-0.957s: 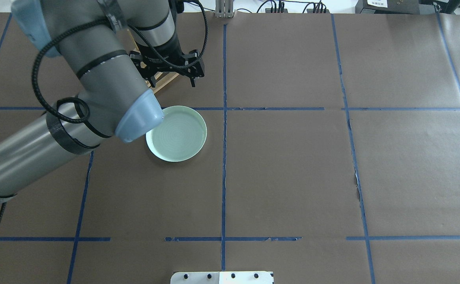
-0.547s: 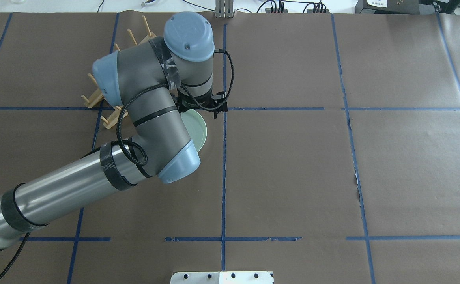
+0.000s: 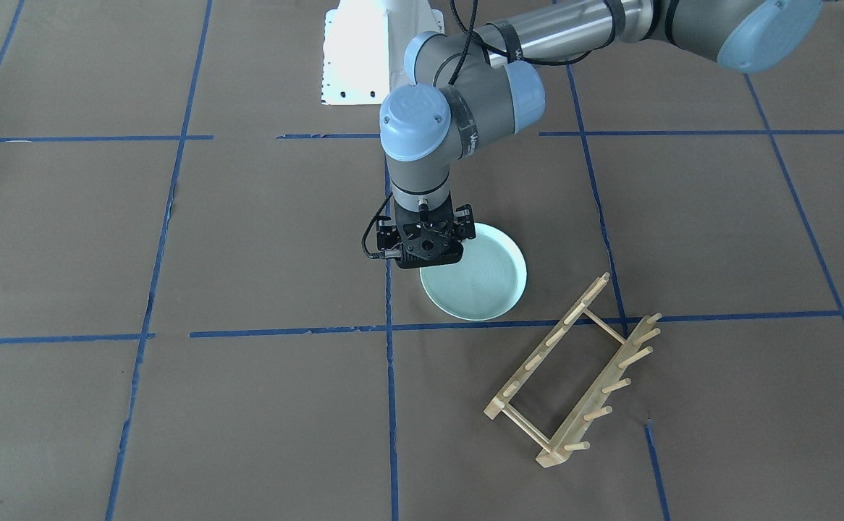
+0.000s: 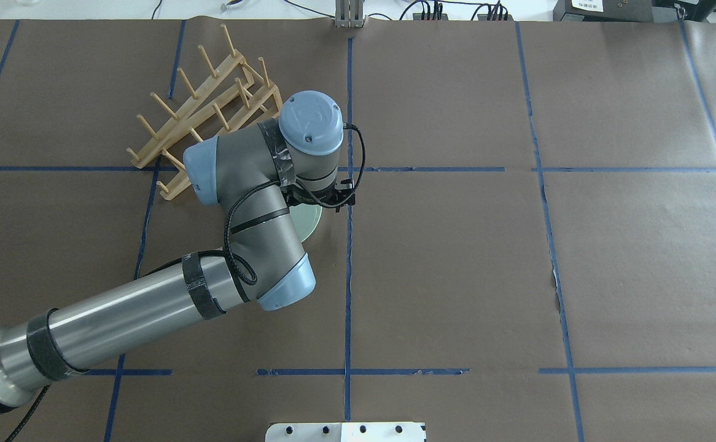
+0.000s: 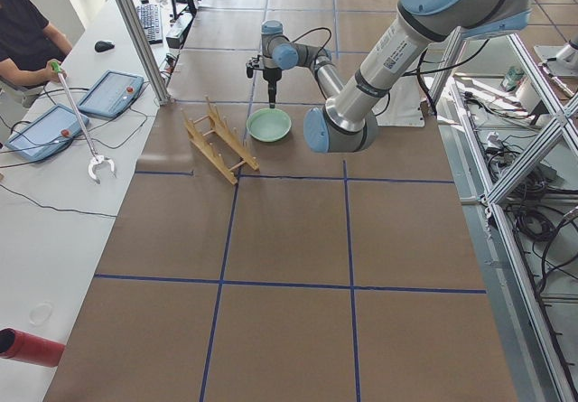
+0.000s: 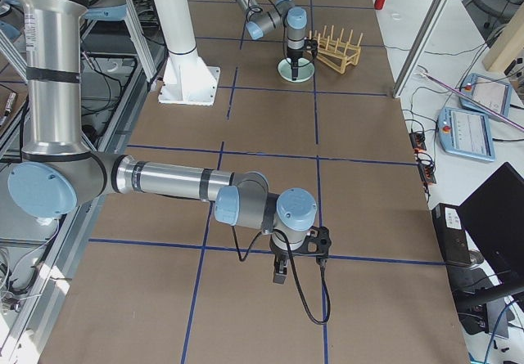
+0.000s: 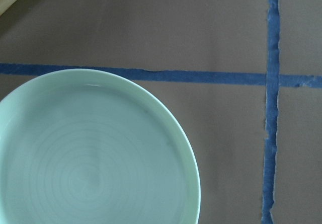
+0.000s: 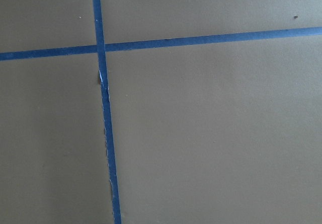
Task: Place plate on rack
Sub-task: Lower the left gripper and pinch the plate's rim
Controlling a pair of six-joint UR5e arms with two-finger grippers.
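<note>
PLATE-RACK TRIAL: Your robot's silver-and-grey left arm with pale blue joint caps (image 4: 118, 325) comes in from the near left corner of the brown paper-covered worktop (image 4: 456, 276). Its elbow is folded and its wrist (image 4: 311, 126) is turned so the black two-finger left gripper (image 3: 428, 259) points straight down, low over the surface just left of centre. You cannot make out how its jaws stand. The matching right arm (image 6: 164, 180) stretches well above the worktop's right end. Its black right gripper (image 6: 280, 272) hangs downward well above the surface, and its jaws cannot be judged either.
</note>
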